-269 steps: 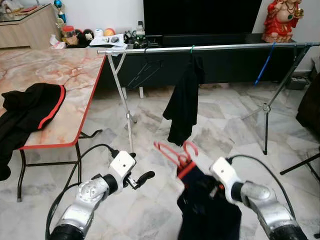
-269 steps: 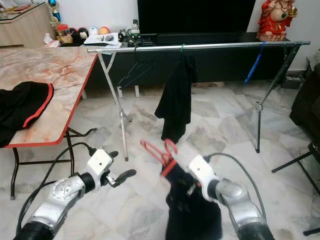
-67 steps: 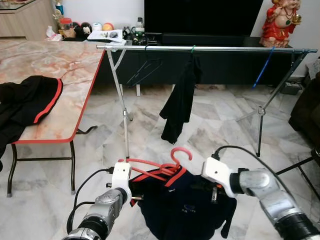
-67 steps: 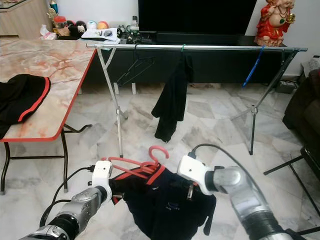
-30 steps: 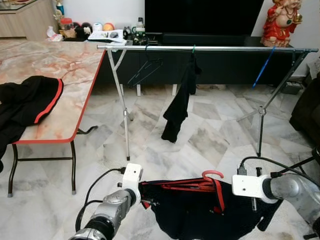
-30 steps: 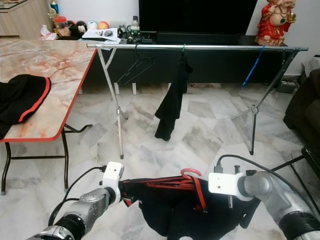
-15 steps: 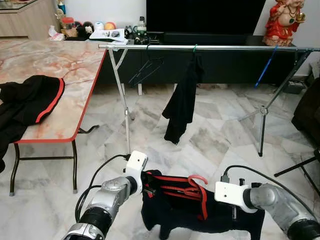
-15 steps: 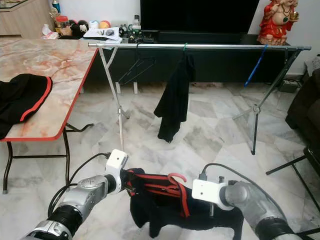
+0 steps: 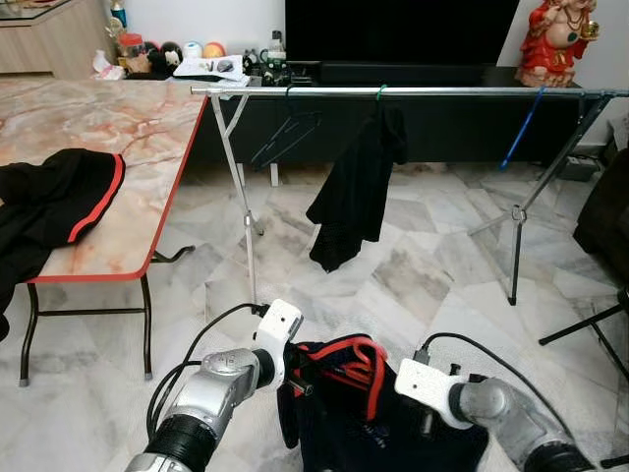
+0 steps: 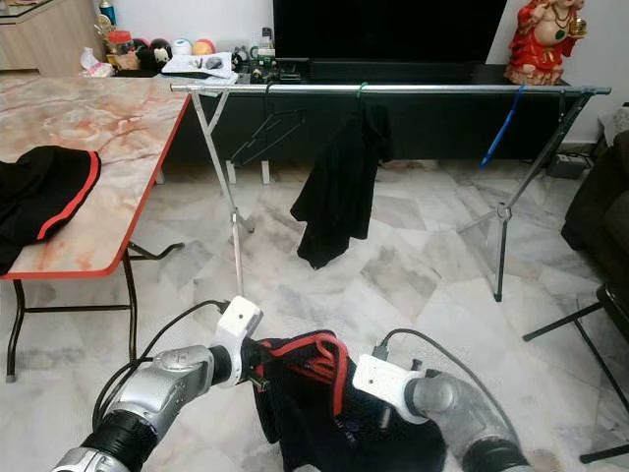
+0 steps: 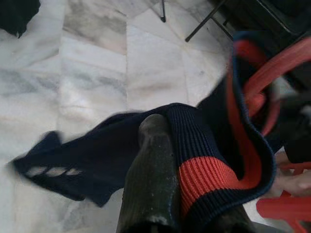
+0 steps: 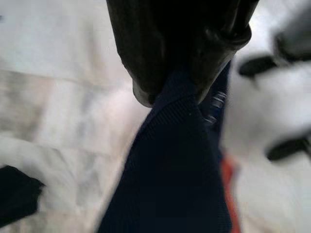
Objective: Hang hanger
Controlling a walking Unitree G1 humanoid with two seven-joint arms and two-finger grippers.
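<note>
A: We are logging the grip. The left gripper [image 9: 293, 369] is pinching the ribbed red-and-navy collar of the navy shirt [image 9: 383, 433], jaws clamped on that fabric in the left wrist view. The right gripper [image 12: 175, 94] is doing likewise, jaws closed on a navy fold.

B: And the red hanger [image 9: 346, 362]?

A: It is sitting low between the two grippers, bunched inside the shirt's neck, well below and short of the clothes rail [image 9: 413, 92]. Neither gripper is holding the hanger itself, as far as we can make out; both are gripping cloth.

B: So the risk we are noting?

A: We are judging that the hanger is riding loose in the garment. If we are lifting by fabric alone, it could be tipping or sliding out of the collar, and the hook could be turning away from the rail. The shirt is also crumpled, so one shoulder could be slipping off during the raise.

B: Anything along the rail?

A: A black garment [image 9: 356, 194] and an empty black hanger [image 9: 287, 138] are hanging there already, and a blue hanger [image 9: 519, 128] further right. We are expecting a snag if we are aiming too close to them. The counter [image 9: 138, 138] at left is carrying another black-and-red garment [image 9: 54, 211], away from our path.
</note>
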